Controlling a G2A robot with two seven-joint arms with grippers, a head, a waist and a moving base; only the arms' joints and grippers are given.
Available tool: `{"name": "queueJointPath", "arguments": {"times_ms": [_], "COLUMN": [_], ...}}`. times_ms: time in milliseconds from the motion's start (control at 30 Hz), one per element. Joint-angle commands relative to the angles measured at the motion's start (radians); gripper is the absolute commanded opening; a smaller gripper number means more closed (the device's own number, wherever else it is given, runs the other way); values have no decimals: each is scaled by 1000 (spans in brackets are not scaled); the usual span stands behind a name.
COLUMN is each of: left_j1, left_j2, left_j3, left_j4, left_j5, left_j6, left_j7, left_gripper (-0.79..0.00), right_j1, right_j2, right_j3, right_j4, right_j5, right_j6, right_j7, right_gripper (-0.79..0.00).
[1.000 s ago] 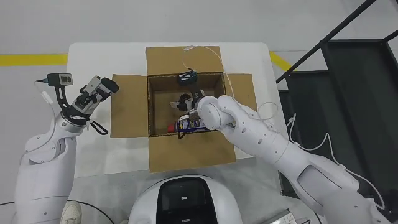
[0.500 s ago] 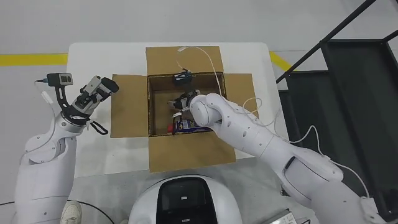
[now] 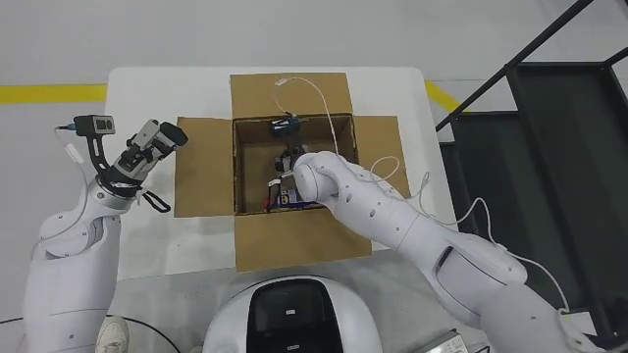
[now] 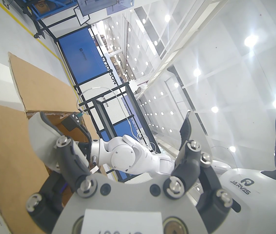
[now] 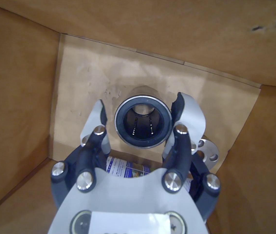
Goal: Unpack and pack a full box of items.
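Right wrist view: right gripper (image 5: 140, 99), fingers spread, is straddling a metal cylinder (image 5: 143, 122) in the box (image 5: 152, 25); it is probably risking rolling away if pinched off-centre.

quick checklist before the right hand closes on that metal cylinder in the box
1. Right hand open: ok, its fingers are spread.
2. Metal cylinder between the fingers: ok, one finger on each side with a gap on the left only.
3. Fingers far enough down the cylinder: cannot tell from this angle.
4. Neighbours clear: cannot tell; a printed spray can and a metal flange lie close under the hand.
5. Box walls clear of the hand: ok, space on all sides.
6. Left hand out of the way: ok, open, outside the box by its flap.
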Motion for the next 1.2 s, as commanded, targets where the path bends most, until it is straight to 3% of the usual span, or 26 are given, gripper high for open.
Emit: {"name": "queueJointPath", "arguments": {"times_ms": [0,267,533,833,1167], "left_j1": [0,0,0,0,0], "left_j2": [0,0,0,0,0], "left_j3": [0,0,0,0,0], "left_j4": [0,0,0,0,0], "left_j5": [0,0,0,0,0], "left_j6": [0,0,0,0,0], "left_j7": [0,0,0,0,0], "left_gripper": [0,0,0,0,0], "right_j1": [-7,-66,-202,-412,-649], "right_j2": [-1,21,102,198,255], "right_j3": [5,54,171,420,733], "right_j4": [-11,-132,-419,-743,-977], "right_j5": [-11,-93,-272,-413,-395], "right_j6": [6,34,8,-117,-219], "right_j7": [-5,10,127,284,307], "right_gripper": [-785,-785,-785,-785,-785]}}
